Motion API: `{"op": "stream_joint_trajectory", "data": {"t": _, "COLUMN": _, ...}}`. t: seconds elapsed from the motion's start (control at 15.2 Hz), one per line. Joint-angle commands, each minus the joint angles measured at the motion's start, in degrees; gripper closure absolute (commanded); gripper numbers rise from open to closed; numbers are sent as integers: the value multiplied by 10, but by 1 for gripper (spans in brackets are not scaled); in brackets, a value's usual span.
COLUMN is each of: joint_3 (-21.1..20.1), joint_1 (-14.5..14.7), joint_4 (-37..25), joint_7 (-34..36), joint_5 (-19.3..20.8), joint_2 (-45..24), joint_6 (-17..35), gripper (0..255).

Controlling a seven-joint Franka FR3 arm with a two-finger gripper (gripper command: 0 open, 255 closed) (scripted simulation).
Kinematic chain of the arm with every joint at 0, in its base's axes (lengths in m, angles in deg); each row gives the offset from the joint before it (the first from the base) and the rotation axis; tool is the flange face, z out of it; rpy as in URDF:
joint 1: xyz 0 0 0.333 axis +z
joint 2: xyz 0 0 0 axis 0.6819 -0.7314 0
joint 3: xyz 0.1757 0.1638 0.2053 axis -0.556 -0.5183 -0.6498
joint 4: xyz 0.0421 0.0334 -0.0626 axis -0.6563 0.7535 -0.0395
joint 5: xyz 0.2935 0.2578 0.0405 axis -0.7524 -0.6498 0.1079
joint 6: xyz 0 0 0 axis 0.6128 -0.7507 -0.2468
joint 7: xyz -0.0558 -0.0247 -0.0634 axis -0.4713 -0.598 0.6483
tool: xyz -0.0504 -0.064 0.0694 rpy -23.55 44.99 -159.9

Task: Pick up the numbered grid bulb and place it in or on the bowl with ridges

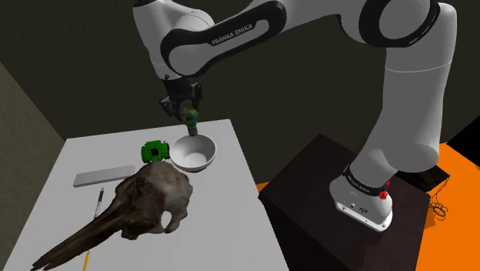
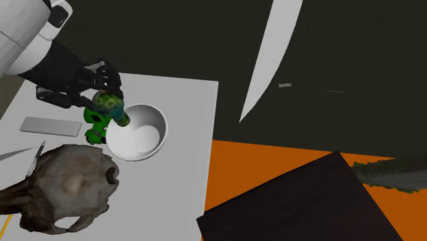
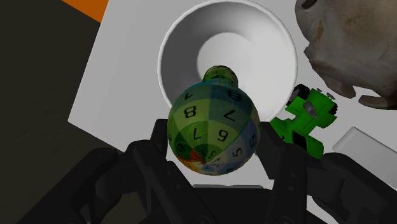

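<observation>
Black and two-fingered, the end effector (image 1: 182, 104) clasps the bulb (image 3: 213, 124) by its round head, one finger pressed on each side, so the fingers stand only as far apart as the globe is wide. The bulb's long axis runs on from the fingers: the fat end sits between them and the narrow neck points away, downward, a little tilted.

Straight beyond that neck lies the bowl (image 3: 184, 51), its hollow opening right under the end effector. From the shoulder view the neck tip hangs just above the rim; I can't tell whether it touches. To my eye the next move is a short drop along that same axis, then letting go.

The bulb is a smooth globe of green, yellowish and bluish patches, each with a black numeral, and a dark green neck. The bowl is plain white, round and deep; I can make out no ridges.

Off to one side of the fingers, just beside the bowl, sits a bright green toy (image 1: 155, 150). Farther out on the white surface (image 1: 231, 200) lie a brown, rough, long-snouted skull (image 1: 146, 200) and a flat grey slab (image 1: 104, 178).
</observation>
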Motion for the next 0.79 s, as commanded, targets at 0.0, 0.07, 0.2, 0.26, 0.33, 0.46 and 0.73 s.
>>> {"op": "stream_joint_trajectory", "data": {"t": 0.0, "joint_3": 1, "joint_1": 0, "joint_4": 10, "joint_7": 4, "joint_5": 2, "joint_2": -3, "joint_6": 12, "gripper": 255}}
{"op": "stream_joint_trajectory", "data": {"t": 0.07, "joint_3": 1, "joint_1": 0, "joint_4": 14, "joint_7": 6, "joint_5": 3, "joint_2": -6, "joint_6": 18, "gripper": 255}}
{"op": "stream_joint_trajectory", "data": {"t": 0.2, "joint_3": 2, "joint_1": 1, "joint_4": 21, "joint_7": 9, "joint_5": 6, "joint_2": -11, "joint_6": 31, "gripper": 255}}
{"op": "stream_joint_trajectory", "data": {"t": 0.26, "joint_3": 3, "joint_1": 1, "joint_4": 25, "joint_7": 10, "joint_5": 8, "joint_2": -14, "joint_6": 37, "gripper": 255}}
{"op": "stream_joint_trajectory", "data": {"t": 0.33, "joint_3": 4, "joint_1": 1, "joint_4": 28, "joint_7": 12, "joint_5": 9, "joint_2": -17, "joint_6": 43, "gripper": 255}}
{"op": "stream_joint_trajectory", "data": {"t": 0.46, "joint_3": 5, "joint_1": 1, "joint_4": 34, "joint_7": 15, "joint_5": 12, "joint_2": -23, "joint_6": 55, "gripper": 255}}
{"op": "stream_joint_trajectory", "data": {"t": 0.73, "joint_3": 8, "joint_1": 3, "joint_4": 45, "joint_7": 22, "joint_5": 19, "joint_2": -37, "joint_6": 78, "gripper": 255}}
